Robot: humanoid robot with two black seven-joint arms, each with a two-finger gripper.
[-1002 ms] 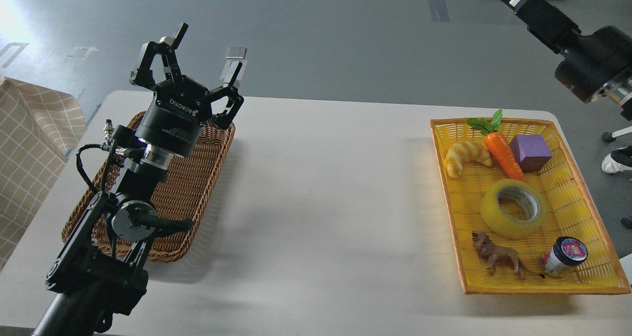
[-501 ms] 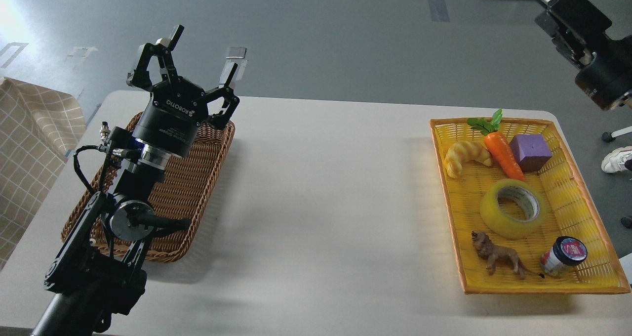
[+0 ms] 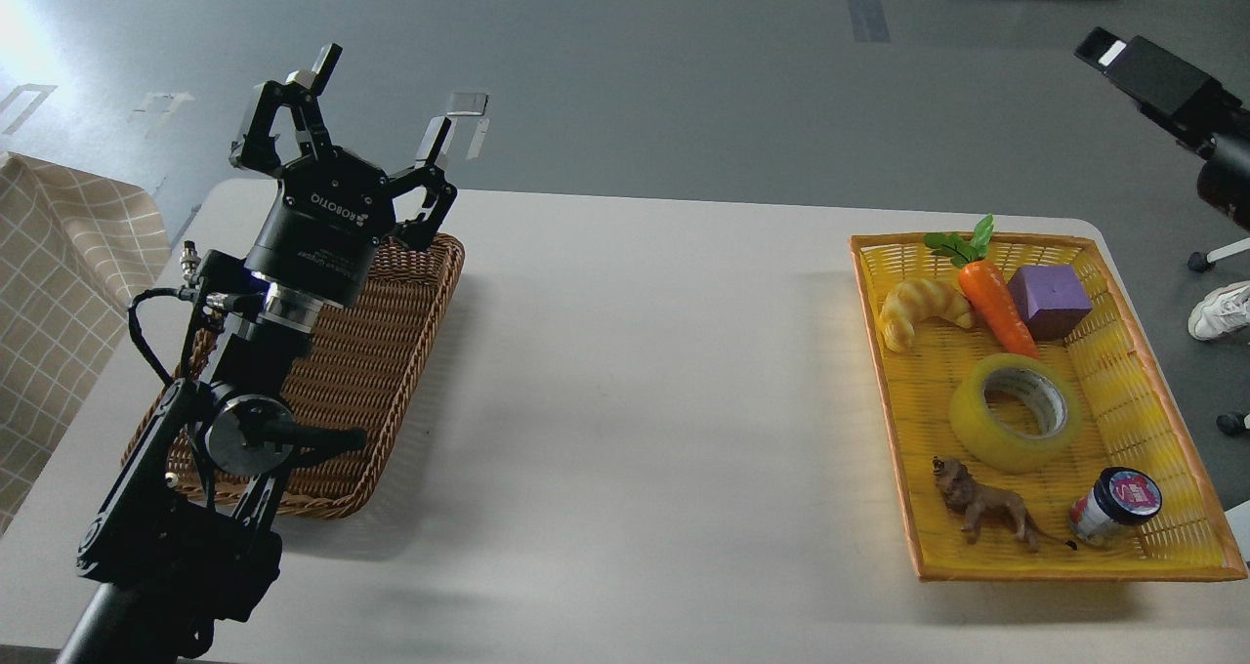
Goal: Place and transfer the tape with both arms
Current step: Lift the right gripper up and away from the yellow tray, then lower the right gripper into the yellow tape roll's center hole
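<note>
The tape [image 3: 1016, 412], a wide roll of translucent yellow with a pale grey core, lies flat in the middle of the yellow tray [image 3: 1143, 420] on the right side of your table [image 3: 645, 371]. Nothing grips it. Around it in the same tray: an orange carrot [image 3: 996, 305] with green leaves just behind it, a purple cube [image 3: 1048, 300] beside the carrot, a yellow croissant toy [image 3: 918, 310] towards the back left, a brown lion figure [image 3: 984, 514] just in front of the roll, and a small jar [image 3: 1113, 505] with a dark lid at the front right.

Your right arm shows only at the upper right edge of the view, well above and apart from the tray. Its gripper [image 3: 1138, 66] appears as a dark block, and you cannot tell whether its fingers are spread or together.

Far across the table, your left gripper [image 3: 386, 93] points up and away, its two fingers spread wide with nothing between them. It hovers over the far end of a brown wicker basket [image 3: 381, 371] at the table's left side. A checked cloth [image 3: 59, 293] hangs at the left edge of the view.
</note>
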